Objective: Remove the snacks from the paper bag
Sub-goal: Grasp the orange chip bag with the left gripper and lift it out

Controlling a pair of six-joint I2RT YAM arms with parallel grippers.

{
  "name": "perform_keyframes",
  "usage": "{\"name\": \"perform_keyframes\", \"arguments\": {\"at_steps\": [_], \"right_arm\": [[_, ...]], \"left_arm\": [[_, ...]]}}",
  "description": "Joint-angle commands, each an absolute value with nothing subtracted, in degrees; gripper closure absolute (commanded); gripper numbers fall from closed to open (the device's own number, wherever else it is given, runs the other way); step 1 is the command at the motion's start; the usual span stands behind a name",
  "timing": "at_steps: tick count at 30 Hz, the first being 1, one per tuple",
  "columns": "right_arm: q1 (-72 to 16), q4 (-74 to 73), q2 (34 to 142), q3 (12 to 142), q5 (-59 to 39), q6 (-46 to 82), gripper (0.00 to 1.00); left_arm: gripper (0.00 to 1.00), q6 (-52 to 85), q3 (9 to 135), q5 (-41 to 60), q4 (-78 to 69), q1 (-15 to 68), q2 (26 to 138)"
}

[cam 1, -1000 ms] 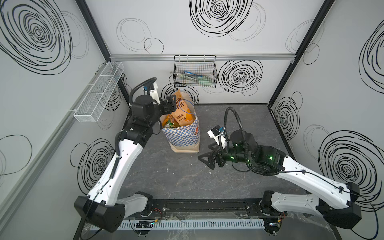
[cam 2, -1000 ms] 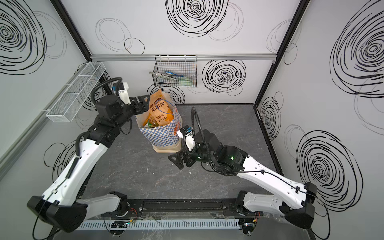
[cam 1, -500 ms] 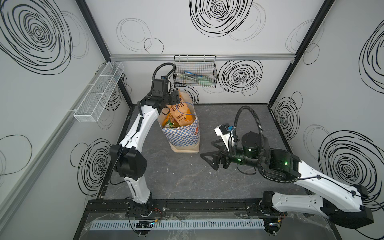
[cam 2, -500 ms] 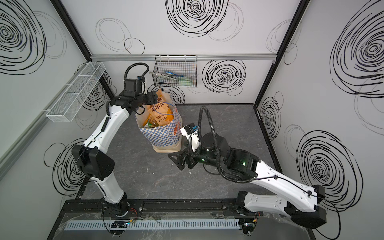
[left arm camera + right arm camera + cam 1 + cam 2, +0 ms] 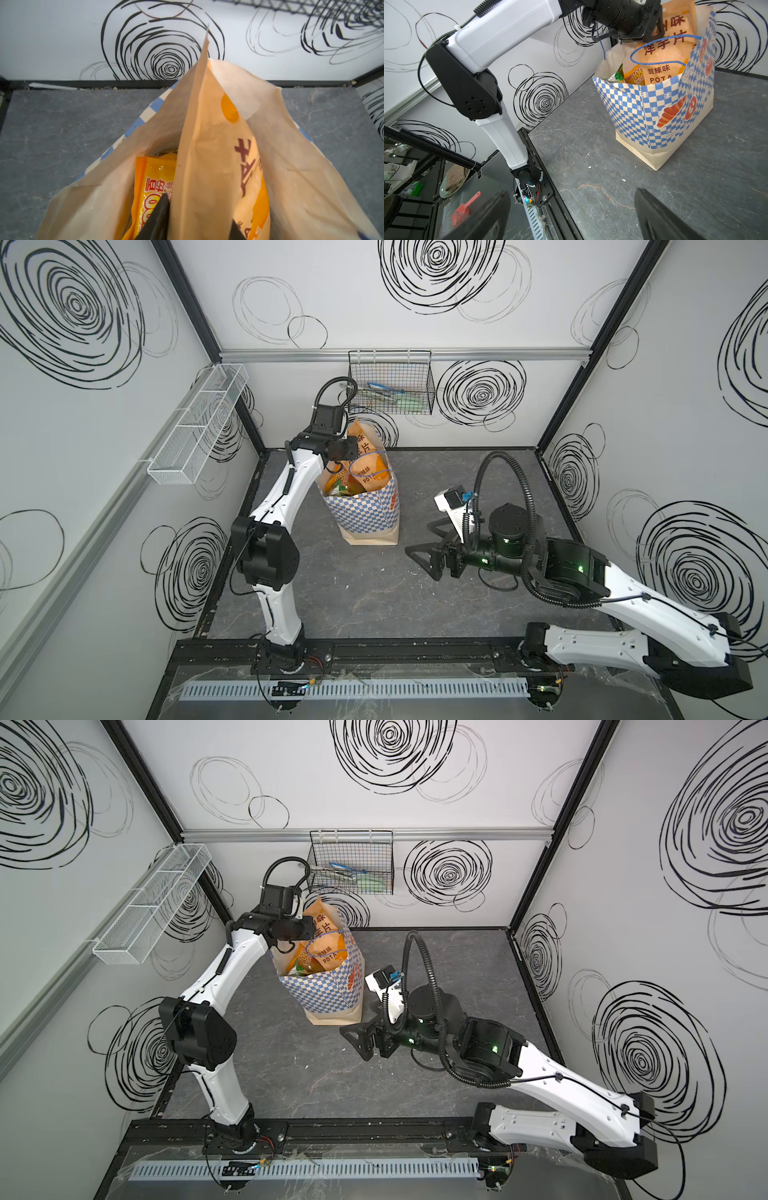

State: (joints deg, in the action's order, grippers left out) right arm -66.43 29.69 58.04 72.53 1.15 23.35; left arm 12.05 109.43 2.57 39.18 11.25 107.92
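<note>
Grey marbled tabletop (image 5: pixel 374 593), crinkly pouch (image 5: pixel 371 477), checkered paper bag (image 5: pixel 365 512)

Grey marbled tabletop (image 5: pixel 374 601); paper bag (image 5: pixel 365 514) stands upright on it.

L arm (image 5: pixel 286 489): elbow high, forearm angled up & back, wrist bent down. L gripper (image 5: pixel 199 207) approx level, jaws narrowed, pinching pouch (image 5: pixel 207 145) from both sides. R arm (image 5: pixel 623 593): low, stretched fwd, wrist approx level. R gripper (image 5: pixel 417 538): jaws wide apart, holding nothing.
</note>
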Motion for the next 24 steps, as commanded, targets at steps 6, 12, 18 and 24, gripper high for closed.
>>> {"name": "perform_keyframes", "arguments": {"at_steps": [6,12,18,24], "right_arm": [[-66.65,28.60,56.77,73.91,3.05,25.04,0.03],[-66.70,28.03,55.53,73.24,6.89,27.20,0.03],[-66.60,27.86,53.02,72.16,10.80,27.43,0.03],[-66.51,29.13,50.77,71.95,15.27,26.30,0.03]], "left_arm": [[1.00,10.20,112.68,4.58,38.15,9.76,100.74],[1.00,10.25,116.99,4.22,38.43,10.06,97.86],[1.00,9.69,124.49,0.79,40.74,12.16,95.05],[1.00,6.45,126.05,-11.02,37.91,19.89,88.41]]}}
